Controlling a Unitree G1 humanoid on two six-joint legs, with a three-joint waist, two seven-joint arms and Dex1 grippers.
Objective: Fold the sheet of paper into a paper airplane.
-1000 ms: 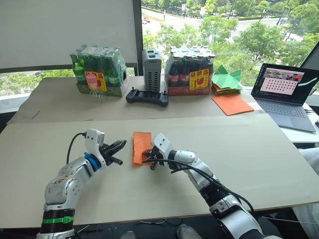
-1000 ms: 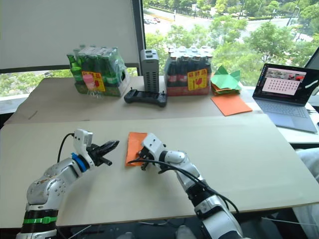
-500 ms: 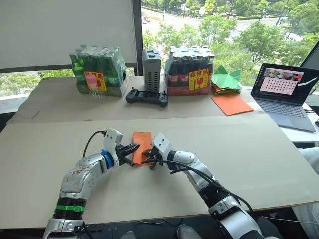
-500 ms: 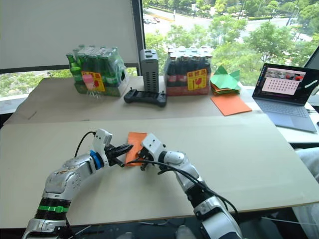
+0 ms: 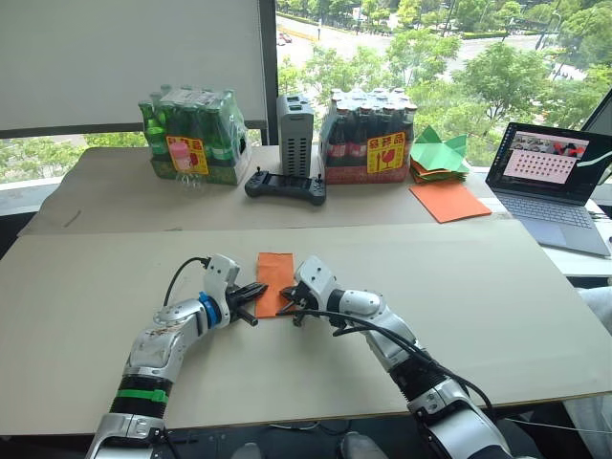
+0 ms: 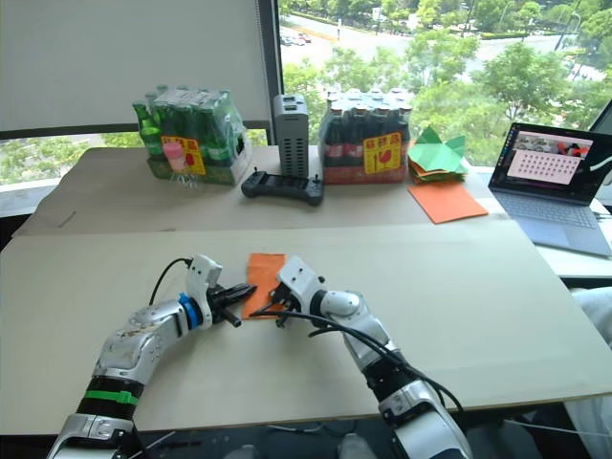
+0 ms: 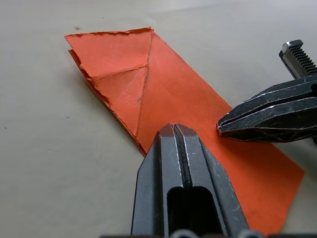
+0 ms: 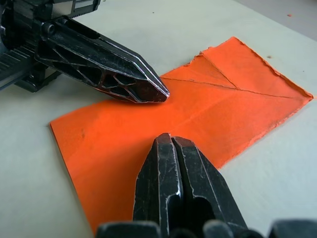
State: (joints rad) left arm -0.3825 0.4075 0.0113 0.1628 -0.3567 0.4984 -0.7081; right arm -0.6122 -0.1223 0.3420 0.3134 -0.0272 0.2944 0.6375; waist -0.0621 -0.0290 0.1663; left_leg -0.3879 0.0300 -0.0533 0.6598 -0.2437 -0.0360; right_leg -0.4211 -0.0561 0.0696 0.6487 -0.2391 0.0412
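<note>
The sheet of paper [image 5: 274, 279] lies flat on the table as a long orange folded strip. Triangular corner flaps [image 7: 121, 84] are folded in at its far end. My left gripper [image 5: 258, 291] is shut, and its tips rest on the strip's left edge about midway along it. My right gripper [image 5: 288, 308] is also shut, pressing its tips down on the strip's middle part from the right [image 8: 172, 141]. The two tips sit a finger-width apart on the paper. The paper airplane is still this part-folded strip.
Along the table's far side stand a green bottle pack [image 5: 191, 134], a grey box [image 5: 295, 134], a black controller [image 5: 285, 185] and a dark bottle pack [image 5: 368, 139]. Green folded papers [image 5: 438, 153], a smooth orange sheet [image 5: 449, 201] and a laptop [image 5: 555, 182] are at the far right.
My left gripper has swung right from beside the paper onto its left edge. The right gripper has stayed on the paper.
</note>
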